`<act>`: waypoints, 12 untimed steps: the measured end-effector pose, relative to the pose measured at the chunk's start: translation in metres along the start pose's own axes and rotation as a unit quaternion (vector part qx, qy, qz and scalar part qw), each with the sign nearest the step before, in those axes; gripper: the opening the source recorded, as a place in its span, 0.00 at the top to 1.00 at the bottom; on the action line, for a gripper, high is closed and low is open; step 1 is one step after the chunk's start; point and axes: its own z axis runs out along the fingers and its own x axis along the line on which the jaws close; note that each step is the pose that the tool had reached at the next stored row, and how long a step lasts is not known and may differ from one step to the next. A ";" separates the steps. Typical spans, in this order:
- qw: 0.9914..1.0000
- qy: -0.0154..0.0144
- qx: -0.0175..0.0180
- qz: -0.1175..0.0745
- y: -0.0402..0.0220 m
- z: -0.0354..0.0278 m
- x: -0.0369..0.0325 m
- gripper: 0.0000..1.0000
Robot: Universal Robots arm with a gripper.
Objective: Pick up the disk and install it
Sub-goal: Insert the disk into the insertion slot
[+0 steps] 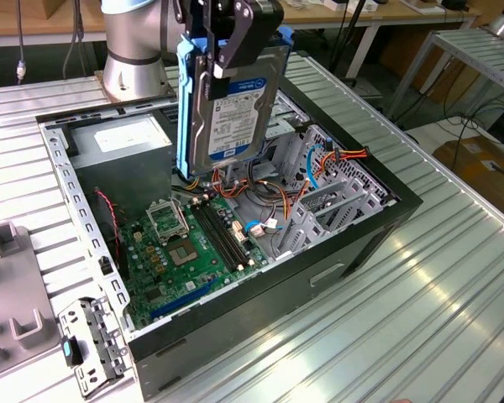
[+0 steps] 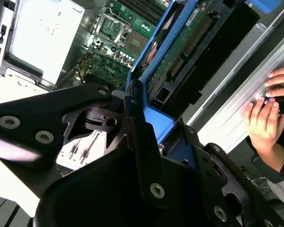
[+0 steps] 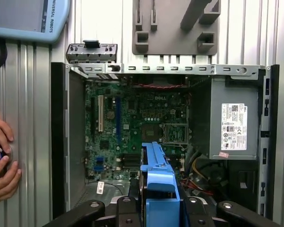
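Overall: you have an open desktop computer case (image 1: 260, 302) lying on its side on the ribbed metal tabletop (image 1: 454, 277), with the disk held above it.
Tabletop: silver and grooved, it carries the case and everything beside it.
Computer case: black shell with the side panel off, so you look straight into it in the first wrist view (image 3: 180, 69).
Arm: your robot arm (image 1: 134, 50) stands at the far corner of the case in the exterior view.
Power supply: the grey metal box with a white sticker (image 1: 122, 138) sits inside the case at the end nearest the arm's base (image 3: 232, 125).
Motherboard: the green board (image 1: 185, 252) covers the case floor (image 3: 132, 123).
Fixture plate: a grey moulded plate (image 1: 13, 311) lies on the tabletop just outside the case.
Disk: the hard drive (image 1: 231, 109) hangs on edge, slightly tilted, over the middle of the case, label facing the exterior view, blue rails along both long sides (image 3: 158, 175); its green underside shows in the second wrist view (image 2: 180, 52).
Gripper: your gripper (image 1: 223, 59) is at the disk's upper end.
Fingers: the black fingers (image 1: 235, 38) are clamped on the disk, one on each face.
Hands: a person's hands (image 3: 2, 161) rest on the tabletop beside the case (image 2: 270, 109).
Cables: an orange, yellow and red bundle (image 1: 260, 189) lies under the disk's lower edge.
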 end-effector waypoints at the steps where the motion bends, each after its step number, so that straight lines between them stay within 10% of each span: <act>1: 1.000 0.000 0.000 0.000 -0.0009 0.0001 0.0028 0.63; 12: 1.000 0.000 -0.002 0.000 -0.0461 0.0019 0.0162 0.63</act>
